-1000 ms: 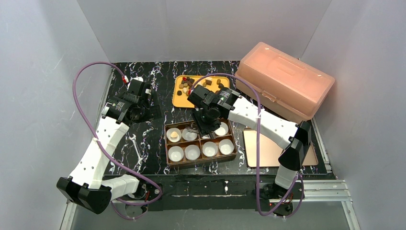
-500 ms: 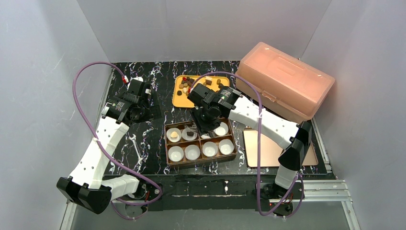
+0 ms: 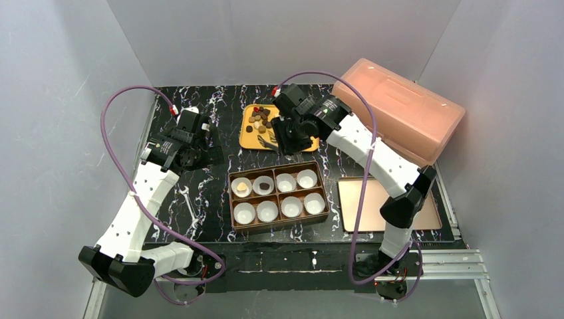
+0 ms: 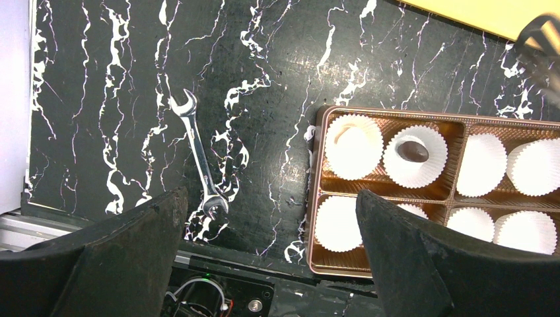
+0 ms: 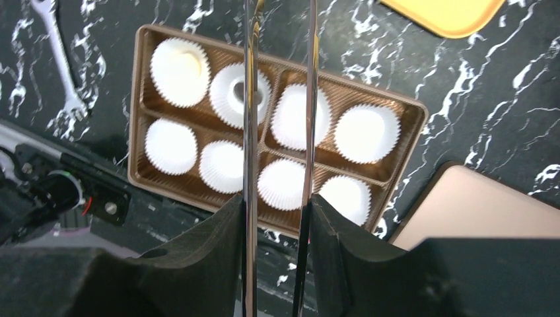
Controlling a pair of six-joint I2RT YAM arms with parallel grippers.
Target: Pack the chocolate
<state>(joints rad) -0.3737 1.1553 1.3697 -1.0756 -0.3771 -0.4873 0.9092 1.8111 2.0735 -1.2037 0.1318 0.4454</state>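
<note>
The right tool (image 3: 269, 141), prongs a little apart and holding nothing, has left the box (image 3: 278, 217) for the yellow tray (image 3: 247, 141), so a dark chocolate (image 4: 413, 151) now sits in its paper cup (image 4: 416, 156).

Compartment box (image 3: 278, 219) at worktop (image 3: 219, 109) centre; chocolate tray (image 3: 251, 138) behind it, wrench (image 3: 188, 206) left, flat lid (image 3: 372, 206) right, storage case (image 3: 399, 113) behind-right.

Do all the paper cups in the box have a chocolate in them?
No, in the left wrist view only one paper cup clearly holds a dark chocolate; most others in the box look empty.
</note>
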